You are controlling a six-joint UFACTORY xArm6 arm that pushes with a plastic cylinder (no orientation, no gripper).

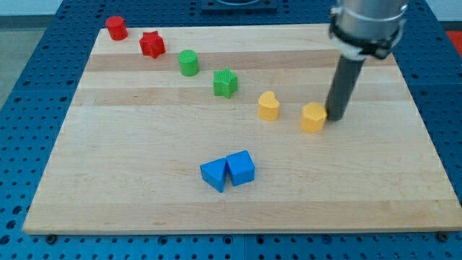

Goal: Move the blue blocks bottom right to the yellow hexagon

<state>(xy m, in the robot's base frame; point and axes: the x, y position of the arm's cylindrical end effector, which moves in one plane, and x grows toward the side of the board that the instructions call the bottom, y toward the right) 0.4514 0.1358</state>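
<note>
Two blue blocks sit side by side at the board's lower middle: a blue triangle-like block [213, 175] on the left and a blue cube [241, 167] touching it on the right. The yellow hexagon [313, 117] lies right of centre. My tip [336, 115] stands right beside the hexagon, on its right, touching or nearly touching it. The blue blocks are well to the lower left of my tip.
A yellow heart-shaped block [268, 105] lies left of the hexagon. A green star-like block [225, 83], a green cylinder [188, 63], a red star [151, 44] and a red cylinder [116, 27] run in a diagonal line toward the top left of the wooden board [108, 180].
</note>
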